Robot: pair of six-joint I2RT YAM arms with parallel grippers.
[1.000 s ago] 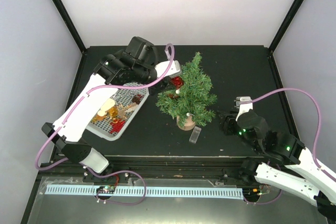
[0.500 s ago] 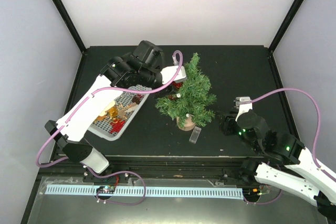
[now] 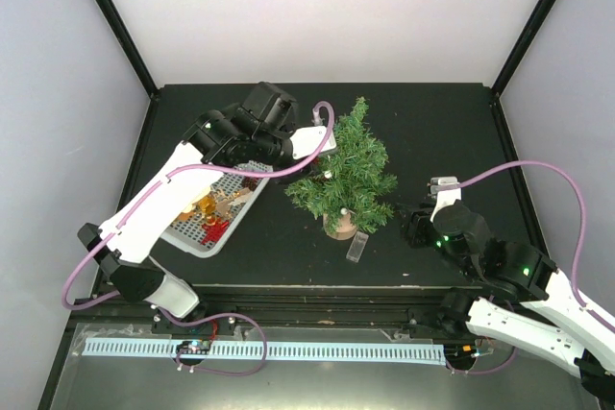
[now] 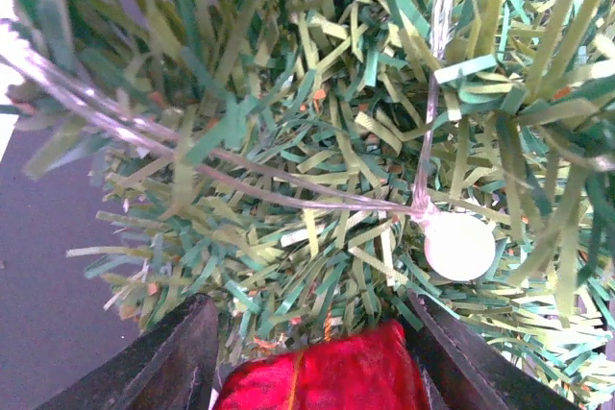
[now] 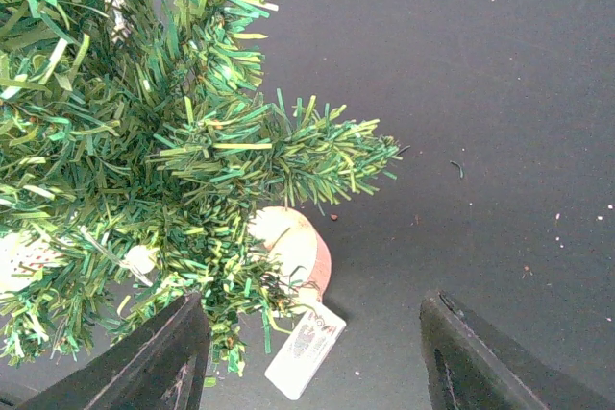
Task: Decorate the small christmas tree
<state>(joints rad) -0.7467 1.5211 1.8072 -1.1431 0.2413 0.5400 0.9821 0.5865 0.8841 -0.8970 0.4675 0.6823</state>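
Right jaws stand apart near the small christmas tree [image 3: 343, 175]; left jaws flank a red ornament [image 4: 322, 376], grip unclear.

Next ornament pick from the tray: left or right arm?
Left. The tray lies on its side, close to the left gripper, which is at the tree with a red ornament between its fingers. The right gripper, open, sits across the tree from the tray.
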